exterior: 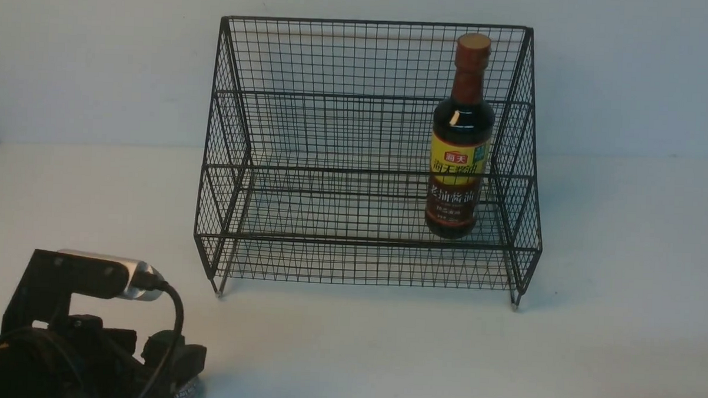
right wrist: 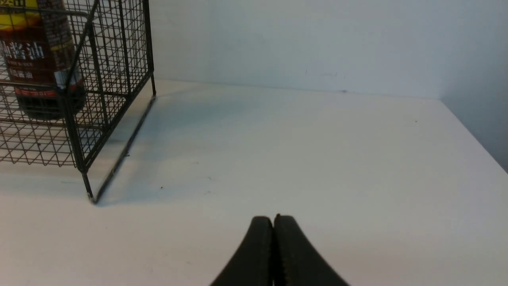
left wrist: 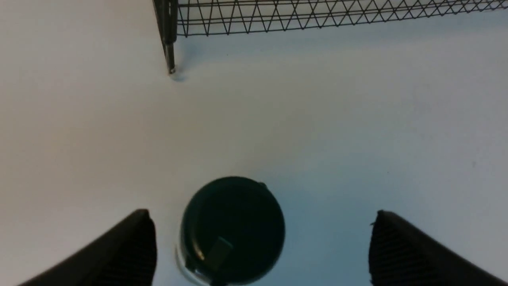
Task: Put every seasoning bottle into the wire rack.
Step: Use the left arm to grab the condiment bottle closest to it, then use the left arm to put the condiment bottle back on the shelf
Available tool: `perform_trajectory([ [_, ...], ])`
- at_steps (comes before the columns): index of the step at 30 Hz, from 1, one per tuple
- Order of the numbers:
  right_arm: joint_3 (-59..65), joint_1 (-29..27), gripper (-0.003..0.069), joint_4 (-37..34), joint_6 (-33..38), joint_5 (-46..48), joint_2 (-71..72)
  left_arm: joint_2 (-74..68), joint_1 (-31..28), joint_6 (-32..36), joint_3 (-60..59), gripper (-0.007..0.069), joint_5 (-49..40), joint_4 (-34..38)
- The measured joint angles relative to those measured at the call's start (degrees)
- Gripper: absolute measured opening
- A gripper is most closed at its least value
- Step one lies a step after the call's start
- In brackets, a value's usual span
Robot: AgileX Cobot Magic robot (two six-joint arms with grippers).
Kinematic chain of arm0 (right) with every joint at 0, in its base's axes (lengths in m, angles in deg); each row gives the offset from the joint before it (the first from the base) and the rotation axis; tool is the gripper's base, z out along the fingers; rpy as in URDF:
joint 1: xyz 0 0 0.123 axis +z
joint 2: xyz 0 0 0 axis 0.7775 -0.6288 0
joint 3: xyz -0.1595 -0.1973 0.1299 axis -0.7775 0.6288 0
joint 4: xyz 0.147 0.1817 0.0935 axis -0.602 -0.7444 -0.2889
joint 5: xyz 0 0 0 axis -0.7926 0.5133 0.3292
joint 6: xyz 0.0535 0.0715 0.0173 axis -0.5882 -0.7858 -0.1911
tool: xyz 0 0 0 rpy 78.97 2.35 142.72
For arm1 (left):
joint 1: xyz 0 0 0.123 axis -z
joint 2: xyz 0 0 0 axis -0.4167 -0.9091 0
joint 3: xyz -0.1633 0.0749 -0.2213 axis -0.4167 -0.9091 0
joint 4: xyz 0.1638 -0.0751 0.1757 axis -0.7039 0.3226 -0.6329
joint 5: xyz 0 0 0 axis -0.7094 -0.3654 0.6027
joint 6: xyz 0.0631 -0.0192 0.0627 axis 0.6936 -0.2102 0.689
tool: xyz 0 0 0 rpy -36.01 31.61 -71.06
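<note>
**Green-lidded jar under my open left claw**

Dark green is most of what my left wrist view gives me: the round lid of the small shaker jar (left wrist: pixel 232 230), seen from straight above. My left claw (left wrist: pixel 262 216) is spread wide, one finger on each side of the jar and neither touching it. The jar stands on the bench (exterior: pixel 384 353), out in front of the wire rack (exterior: pixel 335 63), near the rack's front left foot.

I judge it light and stiff, with smooth clear sides that could slip. I would take it low on the body, under the lid's rim, and squeeze gently. A pinch on the lid alone might twist it or catch its flip tab.

The front view hides nearly all of the jar behind my own arm. It does show the soy-sauce bottle (exterior: pixel 460 150) upright at the right end of the rack's lower tier. My right wrist view shows that bottle's lower label through the mesh. It also shows my right claw (right wrist: pixel 274 220) pressed together and empty over bare bench, off the rack's right side.
</note>
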Motion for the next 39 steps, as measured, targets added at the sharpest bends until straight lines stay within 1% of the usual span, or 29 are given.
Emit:
perform_trajectory([
  [1, 0.0, 0.0, -0.0015, 0.0, 0.0, 0.0, 0.0, -0.9, 0.0, 1.4, 0.0, 0.0683, 0.3, 1.5],
  [2, 0.0, 0.0, -0.0015, 0.0, 0.0, 0.0, 0.0, -1.1, 0.0, 1.8, 0.0, 0.0683, 0.4, 1.5],
  [3, 0.0, 0.0, -0.0015, 0.0, 0.0, 0.0, 0.0, -2.9, 0.0, 4.8, 0.0, 0.0684, 0.7, 4.2],
  [5, 0.0, 0.0, -0.0015, 0.0, 0.0, 0.0, 0.0, -5.5, 0.0, 8.8, 0.0, 0.0683, 1.0, 7.2],
  [6, 0.0, 0.0, -0.0015, 0.0, 0.0, 0.0, 0.0, -5.7, 0.0, 9.2, 0.0, 0.0681, 1.0, 7.5],
  [9, 0.0, 0.0, -0.0015, 0.0, 0.0, 0.0, 0.0, -9.0, 0.0, 14.9, 0.1, 0.0633, 2.1, 12.9],
  [11, 0.0, 0.0, -0.0015, 0.0, 0.0, 0.0, 0.0, -11.3, 0.0, 20.6, 0.3, 0.0530, 3.4, 18.0],
  [12, 0.0, 0.0, -0.0015, 0.0, 0.0, 0.0, 0.0, -12.1, 0.0, 22.1, 0.4, 0.0470, 3.8, 19.7],
  [14, 0.0, 0.0, -0.0015, 0.0, 0.0, 0.0, 0.0, -13.2, 0.0, 25.8, 0.5, 0.0330, 4.5, 24.2],
  [15, 0.0, 0.0, -0.0015, 0.0, 0.0, 0.0, 0.0, -13.5, 0.0, 27.7, 0.5, 0.0318, 4.7, 26.7],
  [19, 0.0, 0.0, -0.0015, 0.0, 0.0, 0.0, 0.0, -13.1, 0.1, 31.6, 0.5, 0.0324, 4.3, 29.5],
  [21, 0.0, 0.0, -0.0015, 0.0, 0.0, 0.0, 0.0, -11.5, 0.1, 31.2, 0.5, 0.0324, 3.2, 29.5],
  [23, 0.0, 0.0, -0.0015, 0.0, 0.0, 0.0, 0.0, -8.9, 0.1, 29.5, 0.5, 0.0324, 1.4, 28.9],
  [25, 0.0, 0.0, -0.0015, 0.0, 0.0, 0.0, 0.0, -2.9, 0.1, 24.9, 1.4, 0.0324, -1.1, 24.2],
  [28, 0.0, 0.0, -0.0015, 0.0, 0.0, 0.0, 0.0, 4.7, 0.1, 12.1, 5.8, 0.0324, -3.6, 12.9],
  [30, 0.0, 0.0, -0.0015, 0.0, 0.0, 0.0, 0.0, 8.2, 0.1, -1.8, 11.1, 0.0324, -6.5, 0.9],
  [32, 0.0, 0.0, -0.0015, 0.0, 0.0, 0.0, 0.0, 8.8, 0.1, -17.9, 17.6, 0.0324, -12.0, -11.6],
  [33, 0.0, 0.0, -0.0015, 0.0, 0.0, 0.0, 0.0, 8.2, 0.1, -24.4, 21.0, 0.0324, -15.2, -18.5],
  [34, 0.0, 0.0, -0.0015, 0.0, 0.0, 0.0, 0.0, 7.8, 0.1, -27.5, 22.7, 0.0324, -17.0, -21.2],
  [35, 0.0, 0.0, -0.0015, 0.0, 0.0, 0.0, 0.0, 5.7, 0.1, -37.1, 29.7, 0.0324, -22.7, -30.1],
  [36, 0.0, 0.0, -0.0015, 0.0, 0.0, 0.0, 0.0, 3.3, 0.1, -43.3, 33.8, 0.0324, -26.5, -36.6],
  [37, 0.0, 0.0, -0.0015, 0.0, 0.0, 0.0, 0.0, 1.0, 0.1, -46.4, 37.6, 0.0324, -28.3, -41.2],
  [38, 0.0, 0.0, -0.0015, 0.0, 0.0, 0.0, 0.0, 1.0, 0.1, -47.5, 38.3, 0.0324, -28.9, -41.2],
  [39, 0.0, 0.0, -0.0015, 0.0, 0.0, 0.0, 0.0, -3.0, 0.1, -50.1, 42.8, 0.0324, -30.1, -45.7],
])
